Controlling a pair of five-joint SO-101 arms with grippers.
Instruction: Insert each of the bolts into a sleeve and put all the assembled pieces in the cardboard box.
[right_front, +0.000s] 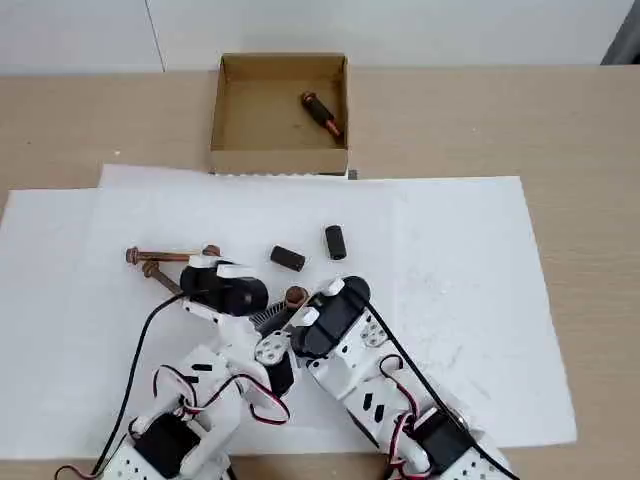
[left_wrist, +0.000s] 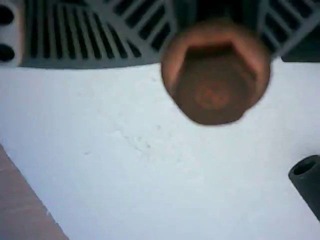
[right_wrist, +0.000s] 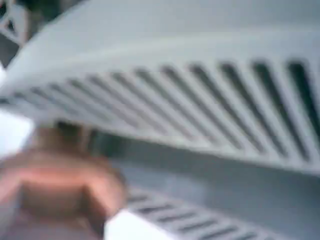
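Observation:
My left gripper (right_front: 283, 308) is shut on a brown hex-head bolt (right_front: 295, 296), held head up just above the white paper. In the left wrist view the bolt head (left_wrist: 215, 75) sits between the ribbed grey fingers (left_wrist: 95, 35). My right gripper (right_front: 312, 308) hangs close beside the bolt. The right wrist view shows the bolt head (right_wrist: 60, 185) under a ribbed finger (right_wrist: 200, 100); whose finger it is I cannot tell. Two black sleeves (right_front: 287, 257) (right_front: 335, 241) lie just beyond the grippers. Two loose bolts (right_front: 165, 256) (right_front: 160, 275) lie to the left. The cardboard box (right_front: 225, 105) holds one assembled piece (right_front: 322, 114).
White paper sheets (right_front: 460, 280) cover the middle of the wooden table (right_front: 560, 120). The box stands at the paper's far edge. One sleeve (left_wrist: 306, 185) also lies on the paper in the left wrist view. Open paper stretches to the right of the arms.

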